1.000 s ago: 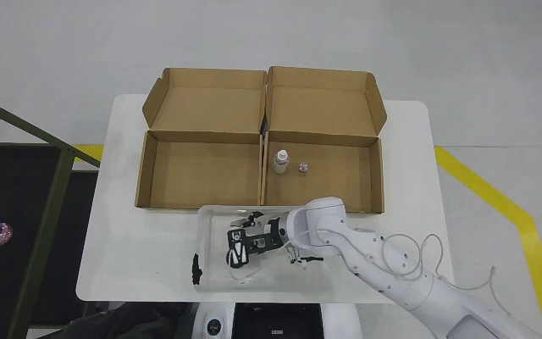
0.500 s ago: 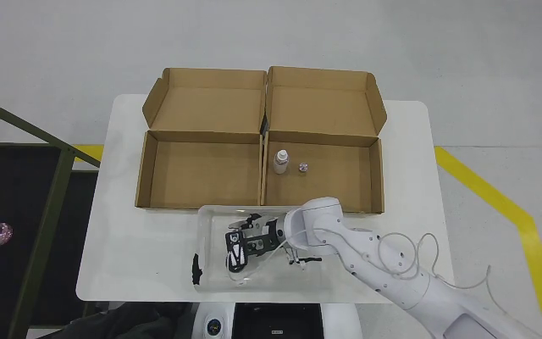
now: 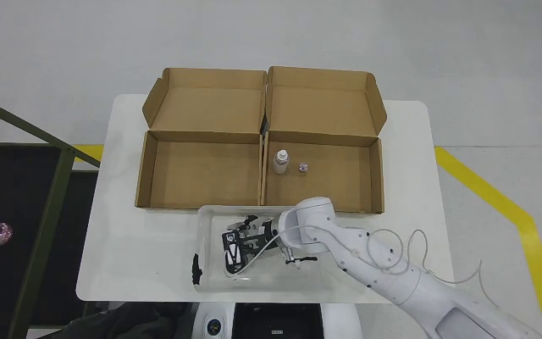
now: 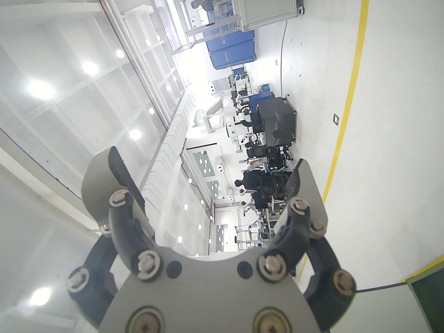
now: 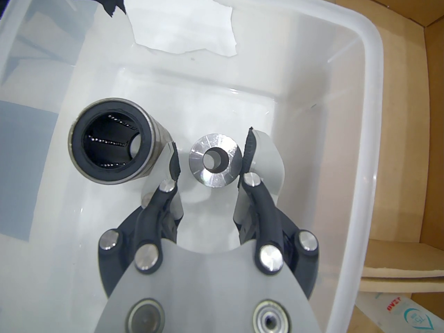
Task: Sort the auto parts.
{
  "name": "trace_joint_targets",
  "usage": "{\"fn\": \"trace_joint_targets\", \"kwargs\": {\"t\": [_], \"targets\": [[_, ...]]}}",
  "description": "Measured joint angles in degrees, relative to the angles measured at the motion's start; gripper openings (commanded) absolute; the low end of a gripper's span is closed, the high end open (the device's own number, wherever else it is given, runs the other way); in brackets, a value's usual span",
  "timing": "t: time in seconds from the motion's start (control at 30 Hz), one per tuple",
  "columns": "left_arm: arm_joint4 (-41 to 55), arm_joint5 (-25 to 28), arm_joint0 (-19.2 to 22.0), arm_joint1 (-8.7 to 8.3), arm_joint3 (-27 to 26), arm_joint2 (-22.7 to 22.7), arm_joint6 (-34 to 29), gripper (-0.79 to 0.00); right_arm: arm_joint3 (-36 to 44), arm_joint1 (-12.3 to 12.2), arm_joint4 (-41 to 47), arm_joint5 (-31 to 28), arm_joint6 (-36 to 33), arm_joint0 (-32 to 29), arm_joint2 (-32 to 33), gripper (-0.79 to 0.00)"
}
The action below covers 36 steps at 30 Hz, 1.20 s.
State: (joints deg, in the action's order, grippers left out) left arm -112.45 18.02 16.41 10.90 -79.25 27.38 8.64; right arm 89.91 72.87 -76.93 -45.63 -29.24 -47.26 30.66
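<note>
My right gripper (image 5: 211, 144) is down inside the clear plastic bin (image 5: 373, 70), open, with its two fingers on either side of a small silver bushing (image 5: 215, 161). One pad touches the bushing and the other stands a little off it. A larger linear bearing (image 5: 111, 140) with a black bore lies just beside it. In the top view the right gripper (image 3: 244, 246) sits in the left half of the bin (image 3: 201, 222). My left gripper (image 4: 208, 178) is open and holds nothing, pointed up into the room.
Two open cardboard boxes stand behind the bin: the left box (image 3: 199, 174) and the right box (image 3: 339, 178). The right one holds a white part (image 3: 280, 160) and a small round part (image 3: 303, 167). A black piece (image 3: 195, 269) hangs at the bin's front left corner.
The right arm has shifted a little to the left, carrying its gripper further into the bin's left half.
</note>
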Motion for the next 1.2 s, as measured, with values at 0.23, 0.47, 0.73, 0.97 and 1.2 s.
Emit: {"fn": "trace_joint_targets", "kwargs": {"t": [0.23,0.47,0.73,0.97,1.2], "targets": [[0.0,0.0,0.0,0.0,0.0,0.0,0.0,0.0,-1.7,1.0,-0.7,0.4,-0.9,0.8,-1.2,-0.44],[0.0,0.0,0.0,0.0,0.0,0.0,0.0,0.0,-2.5,1.6,-0.5,0.1,-0.7,0.9,-1.5,-0.631],[0.0,0.0,0.0,0.0,0.0,0.0,0.0,0.0,-2.3,2.0,-0.2,-0.6,0.1,0.9,-1.0,-0.785],[0.0,0.0,0.0,0.0,0.0,0.0,0.0,0.0,0.6,1.3,0.9,-1.8,2.1,-0.6,1.4,-0.785],[0.0,0.0,0.0,0.0,0.0,0.0,0.0,0.0,6.6,-0.2,0.0,-2.8,3.6,-3.1,5.1,-0.785]]}}
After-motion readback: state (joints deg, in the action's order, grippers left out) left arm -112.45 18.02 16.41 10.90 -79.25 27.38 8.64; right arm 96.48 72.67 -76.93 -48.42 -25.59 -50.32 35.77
